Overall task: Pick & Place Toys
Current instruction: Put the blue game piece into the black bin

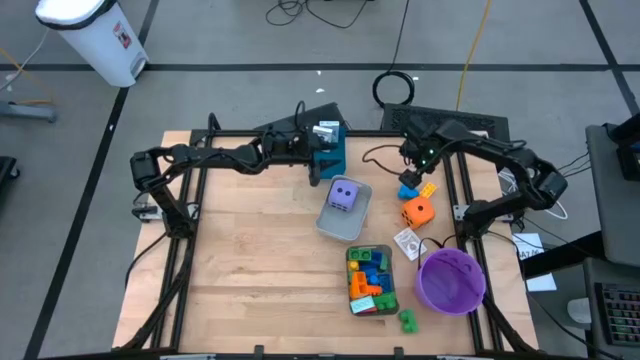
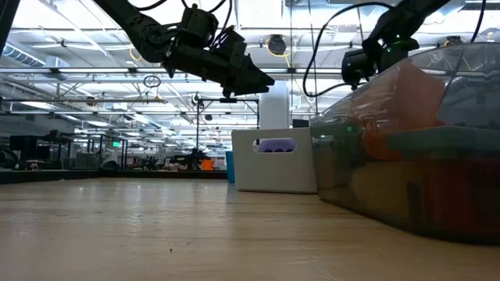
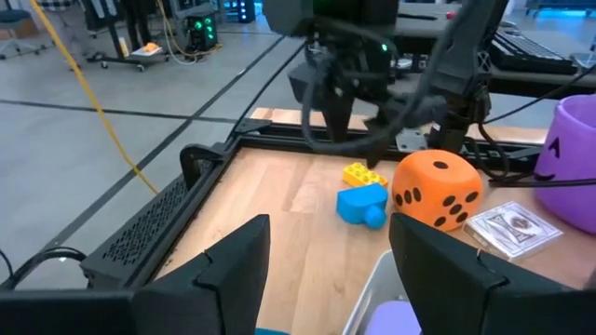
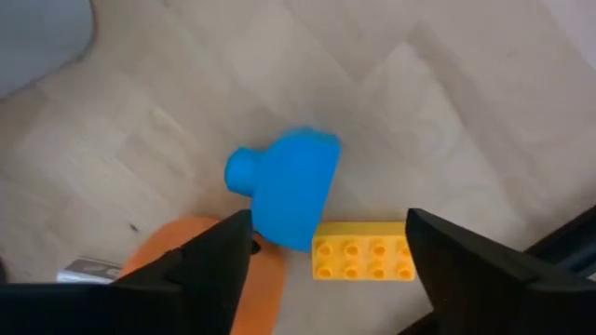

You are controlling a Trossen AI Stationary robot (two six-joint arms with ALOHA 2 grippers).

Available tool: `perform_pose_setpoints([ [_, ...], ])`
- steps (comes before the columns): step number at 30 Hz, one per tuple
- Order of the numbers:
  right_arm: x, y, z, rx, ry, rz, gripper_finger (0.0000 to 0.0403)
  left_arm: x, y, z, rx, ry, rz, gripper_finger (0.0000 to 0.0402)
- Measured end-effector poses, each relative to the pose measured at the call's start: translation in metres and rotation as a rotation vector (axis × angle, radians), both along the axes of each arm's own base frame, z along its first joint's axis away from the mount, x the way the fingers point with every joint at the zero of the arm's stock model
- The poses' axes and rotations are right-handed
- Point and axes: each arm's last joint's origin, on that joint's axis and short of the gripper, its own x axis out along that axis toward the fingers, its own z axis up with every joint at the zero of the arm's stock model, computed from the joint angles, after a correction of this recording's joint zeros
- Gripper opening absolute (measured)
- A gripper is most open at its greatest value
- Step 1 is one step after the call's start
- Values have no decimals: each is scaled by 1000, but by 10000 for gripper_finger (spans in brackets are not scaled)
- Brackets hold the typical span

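Hovering right hand (image 4: pixel 321 247), fingers spread, empty, above blue brick (image 4: pixel 289 186)

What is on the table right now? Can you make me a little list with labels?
purple die: inside the upper grey tray
brick tray: full of coloured bricks
green brick: loose on the table, beside the brick tray
purple bowl: right of the brick tray
orange die: on the table, near a card
blue brick: touching the yellow brick
right gripper: jaws open above the blue and yellow bricks, holding nothing
left gripper: jaws open, empty, above the upper tray
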Motion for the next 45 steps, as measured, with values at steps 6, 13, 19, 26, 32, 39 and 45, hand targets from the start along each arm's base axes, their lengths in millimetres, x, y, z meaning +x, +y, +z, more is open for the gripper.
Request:
perform_pose_setpoints([
  [6,0,1,-15,15,-46,0,319,0,0,1,-6,-7,2,227],
  [13,-1,7,-34,54,-94,4,353,0,0,1,-9,-8,2,227],
  [19,-3,12,-48,58,-90,3,356,0,0,1,-9,-9,2,227],
  [26,4,21,-59,32,-110,46,356,0,0,1,-9,-9,3,227],
  [32,8,22,-60,-24,-97,57,353,0,0,1,-11,-9,3,227],
  [39,11,20,-72,20,-53,37,353,1,-2,1,-13,-9,-2,227],
  [45,14,17,-83,42,-23,34,352,1,-3,1,-13,-8,-4,227],
])
